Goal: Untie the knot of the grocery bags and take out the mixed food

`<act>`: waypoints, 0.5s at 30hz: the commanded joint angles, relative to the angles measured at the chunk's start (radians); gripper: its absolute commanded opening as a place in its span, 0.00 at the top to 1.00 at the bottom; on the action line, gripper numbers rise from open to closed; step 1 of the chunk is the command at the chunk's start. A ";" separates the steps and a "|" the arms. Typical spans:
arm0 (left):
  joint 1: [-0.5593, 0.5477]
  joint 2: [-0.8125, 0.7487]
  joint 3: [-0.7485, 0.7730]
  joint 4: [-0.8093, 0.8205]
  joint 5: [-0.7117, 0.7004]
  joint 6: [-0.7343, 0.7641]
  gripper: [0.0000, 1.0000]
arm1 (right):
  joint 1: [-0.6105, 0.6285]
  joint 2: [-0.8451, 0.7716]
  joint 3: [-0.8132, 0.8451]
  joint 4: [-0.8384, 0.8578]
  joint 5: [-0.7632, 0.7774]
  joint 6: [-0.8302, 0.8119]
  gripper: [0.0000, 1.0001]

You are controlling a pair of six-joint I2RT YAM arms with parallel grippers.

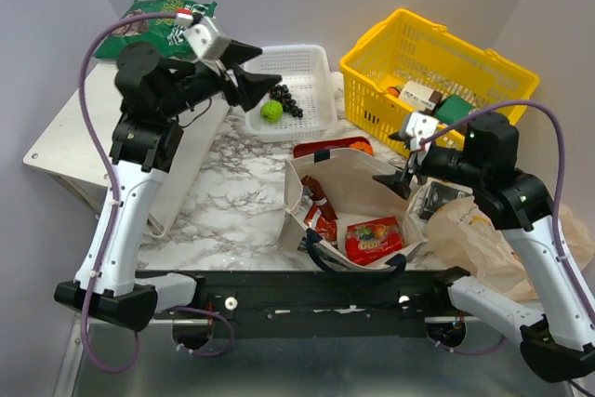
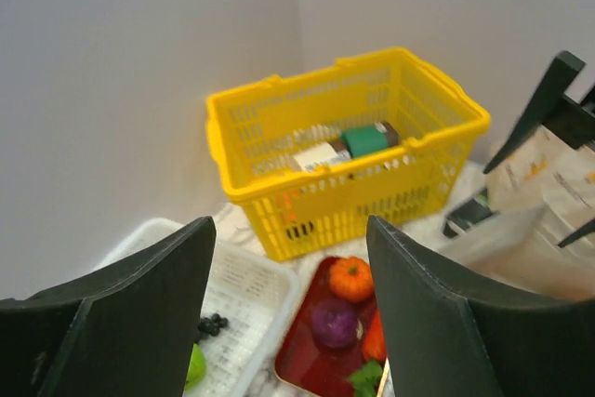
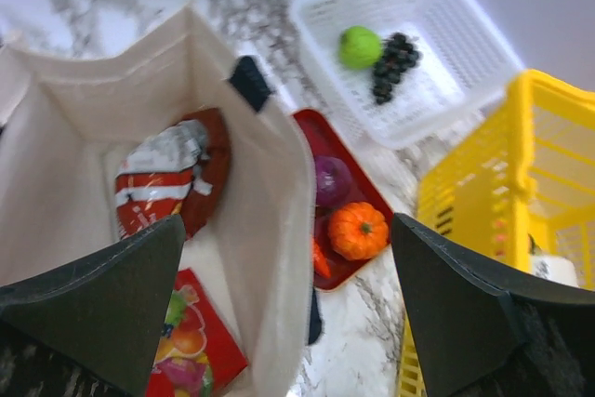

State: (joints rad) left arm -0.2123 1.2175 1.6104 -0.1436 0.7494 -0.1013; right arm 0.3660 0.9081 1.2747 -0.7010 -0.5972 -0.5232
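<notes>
Upper left: green snack bag (image 1: pixel 153 30) lies flat. Left pincer (image 1: pixel 265 79) released, nothing between its fingers, hanging at the near-left edge of the white tray (image 1: pixel 311 72) that holds the green apple (image 1: pixel 271 111) and grapes (image 1: pixel 288 99). Centre: canvas tote (image 1: pixel 372 188) stands open on the tabletop (image 1: pixel 223 192), red snack packets (image 1: pixel 374 239) inside. Right pincer (image 1: pixel 398 178) spread wide, empty, over the tote's right rim. Lower right: plastic bag (image 1: pixel 483 239), crumpled.

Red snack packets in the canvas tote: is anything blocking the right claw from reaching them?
Nothing visible does. The right gripper hangs open above the canvas tote, whose mouth gapes wide, and the red snack packets lie uncovered at its bottom.
</notes>
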 commanded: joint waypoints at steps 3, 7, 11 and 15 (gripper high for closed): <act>-0.160 0.164 0.011 -0.425 0.021 0.248 0.21 | 0.164 -0.038 -0.110 -0.161 0.076 -0.215 0.04; -0.261 0.212 -0.090 -0.416 0.004 0.302 0.17 | 0.191 -0.077 -0.221 -0.189 0.089 -0.277 0.06; -0.314 0.303 -0.073 -0.442 0.093 0.304 0.17 | 0.194 -0.124 -0.328 -0.203 0.128 -0.334 0.06; -0.383 0.390 0.005 -0.577 0.061 0.425 0.19 | 0.192 -0.159 -0.390 -0.206 0.145 -0.321 0.04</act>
State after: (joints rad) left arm -0.5331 1.5673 1.5269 -0.5934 0.7780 0.2039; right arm 0.5510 0.7860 0.9268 -0.8734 -0.4942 -0.8139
